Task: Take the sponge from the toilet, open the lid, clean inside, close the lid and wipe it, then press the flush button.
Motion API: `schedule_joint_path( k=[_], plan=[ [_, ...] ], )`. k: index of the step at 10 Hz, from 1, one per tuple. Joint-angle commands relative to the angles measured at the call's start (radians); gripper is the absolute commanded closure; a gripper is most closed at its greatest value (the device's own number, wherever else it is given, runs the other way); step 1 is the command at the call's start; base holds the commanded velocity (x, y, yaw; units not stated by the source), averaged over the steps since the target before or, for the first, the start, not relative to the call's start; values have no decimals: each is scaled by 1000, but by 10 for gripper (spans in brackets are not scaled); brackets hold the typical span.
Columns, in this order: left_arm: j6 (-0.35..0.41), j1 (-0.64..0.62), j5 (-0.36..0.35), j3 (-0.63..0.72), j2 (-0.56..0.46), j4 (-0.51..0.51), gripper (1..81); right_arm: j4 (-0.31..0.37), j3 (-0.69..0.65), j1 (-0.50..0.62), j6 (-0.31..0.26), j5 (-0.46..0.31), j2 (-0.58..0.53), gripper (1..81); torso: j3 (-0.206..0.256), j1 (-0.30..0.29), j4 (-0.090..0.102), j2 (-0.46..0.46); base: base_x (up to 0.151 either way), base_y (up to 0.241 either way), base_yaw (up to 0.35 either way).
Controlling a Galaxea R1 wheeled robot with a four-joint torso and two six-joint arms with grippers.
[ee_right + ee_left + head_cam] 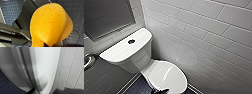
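The white toilet (pixel 137 58) stands against the tiled wall, its oval lid (pixel 167 76) down over the bowl. The round dark flush button (pixel 131 41) sits in the middle of the flat tank top. My left gripper (pixel 160 90) shows as a dark shape at the lid's front edge, open; the left wrist view looks closely along the lid's rim (pixel 37 70). The orange-yellow sponge (pixel 50 23) is squeezed in my shut right gripper (pixel 50 45), held over dark floor tiles, away from the toilet.
A white tiled wall (pixel 209 37) runs close along the toilet's right side. A metal handle (pixel 87 61) sticks out at the left edge. Dark blue floor tiles (pixel 137 87) lie around the bowl. Parts of the robot's base (pixel 23 16) lie under the sponge.
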Motion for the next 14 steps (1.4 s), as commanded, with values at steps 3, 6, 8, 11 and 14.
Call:
schedule_joint_path(
  k=[3,6,8,11,14],
  plan=[
    [26,-173,-124,30,-16,-25,10,-20,26,-15,-1,-76,-43,811,84,0,0,0,0,0,0],
    [26,-176,-121,26,-13,-28,10,-20,26,-12,0,-76,-43,811,36,0,0,0,0,0,0],
    [28,-173,-121,30,-13,-68,10,-20,27,-12,-1,-76,-43,811,37,0,0,0,0,0,0],
    [33,-176,-150,30,-21,-83,10,-20,35,-13,-1,-76,-43,811,37,0,0,0,0,0,0],
    [33,-187,-175,87,-73,-82,10,-23,46,-10,-3,-76,-44,811,37,0,0,0,0,0,0]
  ],
)
